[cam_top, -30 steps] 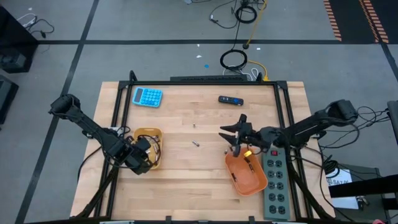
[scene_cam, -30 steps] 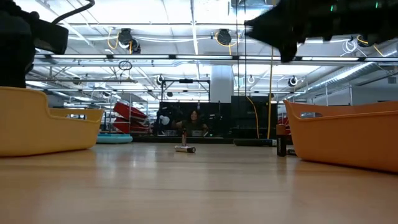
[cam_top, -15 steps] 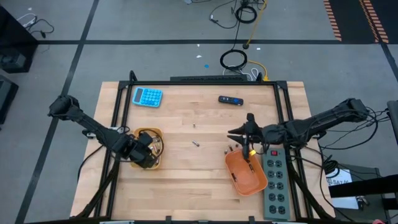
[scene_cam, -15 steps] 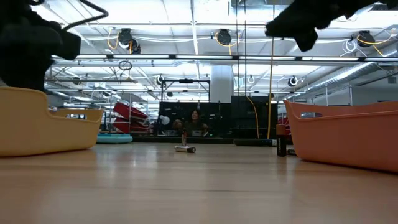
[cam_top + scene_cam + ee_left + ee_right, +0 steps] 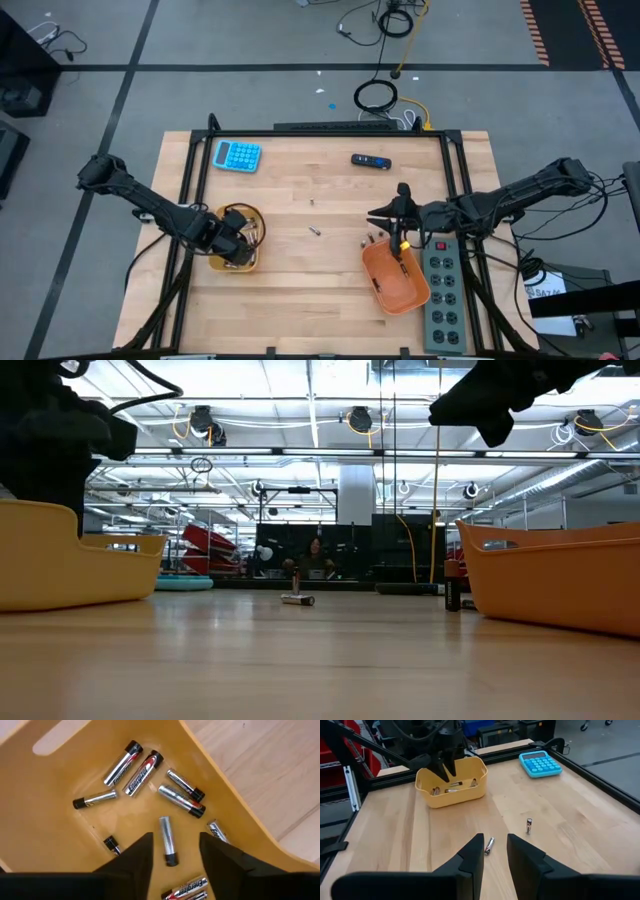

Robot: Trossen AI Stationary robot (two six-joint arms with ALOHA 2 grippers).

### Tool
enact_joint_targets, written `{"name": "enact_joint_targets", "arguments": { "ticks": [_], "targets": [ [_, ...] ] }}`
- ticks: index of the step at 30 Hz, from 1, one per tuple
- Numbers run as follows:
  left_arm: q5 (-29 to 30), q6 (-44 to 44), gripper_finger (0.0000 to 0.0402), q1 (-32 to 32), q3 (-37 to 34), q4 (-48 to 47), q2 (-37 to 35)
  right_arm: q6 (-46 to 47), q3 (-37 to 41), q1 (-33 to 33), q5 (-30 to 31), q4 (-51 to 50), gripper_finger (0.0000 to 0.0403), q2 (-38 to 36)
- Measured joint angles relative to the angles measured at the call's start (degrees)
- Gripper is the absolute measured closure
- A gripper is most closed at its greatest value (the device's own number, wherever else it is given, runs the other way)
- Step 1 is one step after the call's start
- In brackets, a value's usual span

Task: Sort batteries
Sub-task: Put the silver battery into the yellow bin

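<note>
The batteries are small silvery cylinders with dark ends. Several lie on the floor of the yellow tray (image 5: pixel 243 215) (image 5: pixel 60 795), one of them (image 5: pixel 167 840) straight ahead of my left gripper's fingers. My left gripper (image 5: pixel 237 243) (image 5: pixel 172 860) hangs open above this tray and touches nothing. Two batteries are out on the table: one lying flat (image 5: pixel 315 233) (image 5: pixel 489 845), one standing on end (image 5: pixel 312 201) (image 5: pixel 529 825). A few more (image 5: pixel 371 240) stand by the orange tray (image 5: pixel 400 288). My right gripper (image 5: pixel 385 215) (image 5: pixel 495 849) hovers open above the orange tray's far end.
A blue calculator (image 5: pixel 237 155) lies at the table's far left, and a black-and-blue device (image 5: pixel 370 160) lies near the far edge. A grey power strip (image 5: pixel 441 290) runs along the right edge beside the orange tray. Bare wood stretches between the two trays.
My left gripper has moved slightly, staying over the yellow tray. My right gripper has drawn back toward the table's right edge, and its arm has stretched out straighter.
</note>
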State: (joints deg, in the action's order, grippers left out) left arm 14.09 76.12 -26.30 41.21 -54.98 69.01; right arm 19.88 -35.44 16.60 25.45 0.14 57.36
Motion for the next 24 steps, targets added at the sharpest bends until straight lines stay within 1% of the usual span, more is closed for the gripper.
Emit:
{"name": "enact_joint_targets", "arguments": {
  "ticks": [3,5,7,9,14,18,20,24],
  "targets": [
    [0.13,-0.51,0.0201,0.03,0.05,-0.12,-0.02,0.26,0.0,0.0,-0.02,0.0,0.0328,0.0],
    [2.22,-1.31,0.0193,0.04,0.9,-0.79,-0.08,0.26,0.0,0.0,-0.02,0.0,0.0328,0.0],
    [5.26,-2.23,0.019,0.26,2.55,-0.32,-0.11,0.26,0.0,0.0,-0.02,0.02,0.0328,0.1],
    [6.94,-3.69,0.0189,1.68,4.36,-0.76,0.2,0.26,0.0,-0.02,-0.02,0.04,0.0328,0.42],
    [7.41,-10.32,0.0188,6.66,8.68,-0.98,4.22,0.2,0.0,-0.13,-0.06,0.76,0.0328,1.49],
    [7.41,-18.82,0.0187,10.02,12.59,4.46,9.99,-0.03,0.0,-0.13,-0.1,1.36,0.0328,1.94],
    [7.41,-23.83,0.0187,11.23,14.65,8.77,13.15,-0.11,0.0,-0.13,-0.36,1.35,0.0328,1.95],
    [7.33,-31.67,0.0187,13.0,16.41,16.96,18.18,-0.18,0.0,-0.13,-1.71,1.01,0.0328,1.95]
  ]
}}
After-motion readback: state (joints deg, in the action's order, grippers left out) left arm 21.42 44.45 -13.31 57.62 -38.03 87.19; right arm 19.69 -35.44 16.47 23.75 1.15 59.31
